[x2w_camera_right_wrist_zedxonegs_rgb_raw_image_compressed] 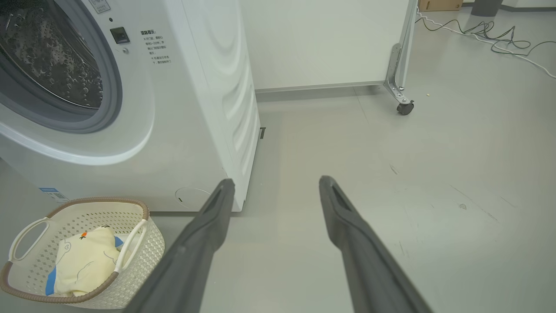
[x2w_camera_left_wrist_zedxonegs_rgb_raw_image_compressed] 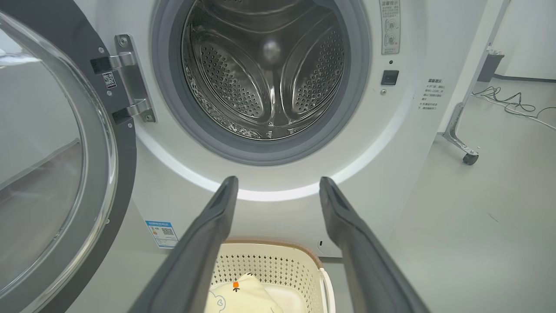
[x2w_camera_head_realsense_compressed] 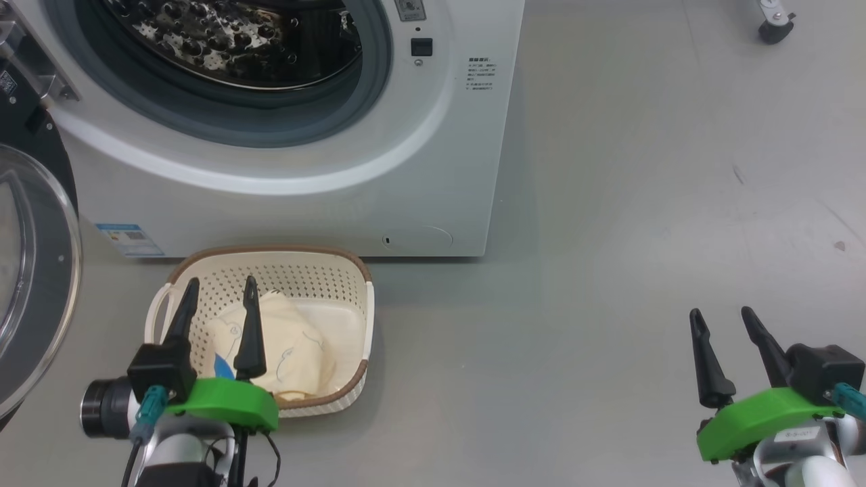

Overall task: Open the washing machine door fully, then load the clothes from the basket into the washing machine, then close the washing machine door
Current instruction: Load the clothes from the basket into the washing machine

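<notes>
Left gripper (x2w_camera_head_realsense_compressed: 222, 279) and right gripper (x2w_camera_head_realsense_compressed: 720, 311) both agape, empty; basket (x2w_camera_head_realsense_compressed: 270, 251) (clothes (x2w_camera_head_realsense_compressed: 298, 345) inside) before the washing machine (x2w_camera_head_realsense_compressed: 440, 169), wheeled stand (x2w_camera_right_wrist_zedxonegs_rgb_raw_image_compressed: 404, 107) beside it.

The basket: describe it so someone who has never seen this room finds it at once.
Find the big white washing machine, door open. On the grey floor just in front of it sits the basket. It is small, cream and perforated, with a brown rim, white handles and a cream garment inside.

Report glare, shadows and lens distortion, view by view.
Head view: soft shadow right of the basket. Left wrist view: room reflections on the washing machine door glass, highlights in the drum. Right wrist view: wide-angle bowing along the washing machine.
</notes>
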`<state>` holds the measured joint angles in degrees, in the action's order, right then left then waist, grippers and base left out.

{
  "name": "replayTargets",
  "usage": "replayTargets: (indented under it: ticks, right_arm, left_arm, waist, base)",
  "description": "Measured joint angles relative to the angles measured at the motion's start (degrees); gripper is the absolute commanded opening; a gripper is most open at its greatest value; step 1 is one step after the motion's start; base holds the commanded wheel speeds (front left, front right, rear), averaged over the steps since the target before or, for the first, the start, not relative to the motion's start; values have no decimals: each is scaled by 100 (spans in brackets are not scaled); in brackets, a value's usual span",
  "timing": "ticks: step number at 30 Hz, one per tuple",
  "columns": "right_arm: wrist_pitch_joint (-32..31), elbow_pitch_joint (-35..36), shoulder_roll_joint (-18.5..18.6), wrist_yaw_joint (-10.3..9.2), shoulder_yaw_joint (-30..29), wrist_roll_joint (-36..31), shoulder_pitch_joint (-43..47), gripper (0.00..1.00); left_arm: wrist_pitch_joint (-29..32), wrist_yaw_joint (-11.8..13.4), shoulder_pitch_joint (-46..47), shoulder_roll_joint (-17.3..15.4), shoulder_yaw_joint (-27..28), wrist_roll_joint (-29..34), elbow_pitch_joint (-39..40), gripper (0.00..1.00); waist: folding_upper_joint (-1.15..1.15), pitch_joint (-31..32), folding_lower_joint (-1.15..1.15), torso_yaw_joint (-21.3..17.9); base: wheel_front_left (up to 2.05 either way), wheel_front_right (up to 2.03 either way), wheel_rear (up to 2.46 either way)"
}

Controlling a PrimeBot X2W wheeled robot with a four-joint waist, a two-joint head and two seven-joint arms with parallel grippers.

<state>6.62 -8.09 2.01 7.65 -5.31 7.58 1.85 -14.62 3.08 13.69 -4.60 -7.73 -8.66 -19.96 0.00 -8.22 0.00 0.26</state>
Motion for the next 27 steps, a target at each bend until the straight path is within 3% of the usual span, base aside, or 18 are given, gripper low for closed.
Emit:
replayTargets:
  ticks: [14, 20, 27]
  right_arm:
    - [-2, -20, 0, 0, 12, -1, 3, 100]
    - [-49, 33, 0, 0, 38, -1, 2, 100]
    - [-58, 88, 0, 0, 170, 1, -83, 100]
  left_arm:
    - [0, 32, -1, 1, -48, -1, -174, 100]
    - [10, 82, 27, 11, -141, -63, -641, 100]
    - [256, -36, 513, 47, -210, -211, -1659, 100]
  waist:
    - [0, 37, 0, 71]
    - [0, -43, 0, 82]
    - [0, -313, 0, -18]
  base:
    - [0, 0, 0]
    - [0, 0, 0]
    - [0, 0, 0]
